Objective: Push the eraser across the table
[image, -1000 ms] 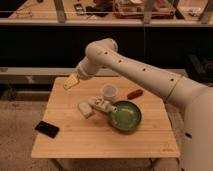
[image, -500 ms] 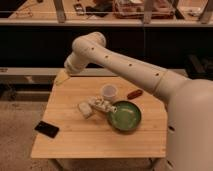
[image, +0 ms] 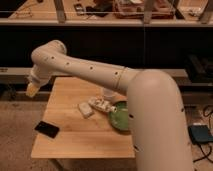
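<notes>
The arm reaches out to the left, and the gripper (image: pixel 32 89) hangs just off the table's (image: pixel 75 145) far left corner, well apart from the eraser (image: pixel 47 129). Whether it's open or closed, I can't tell. The eraser lies flat near the front left edge. A white block (image: pixel 86 110) and a green bowl (image: pixel 119 117) sit mid-table.

Eraser (image: pixel 47 129) on table (image: pixel 75 144), front-left — tool (image: pixel 32 90) off its left edge.

hand (image: pixel 32 89) hangs left of table (image: pixel 75 144), eraser (image: pixel 47 129) apart.
</notes>
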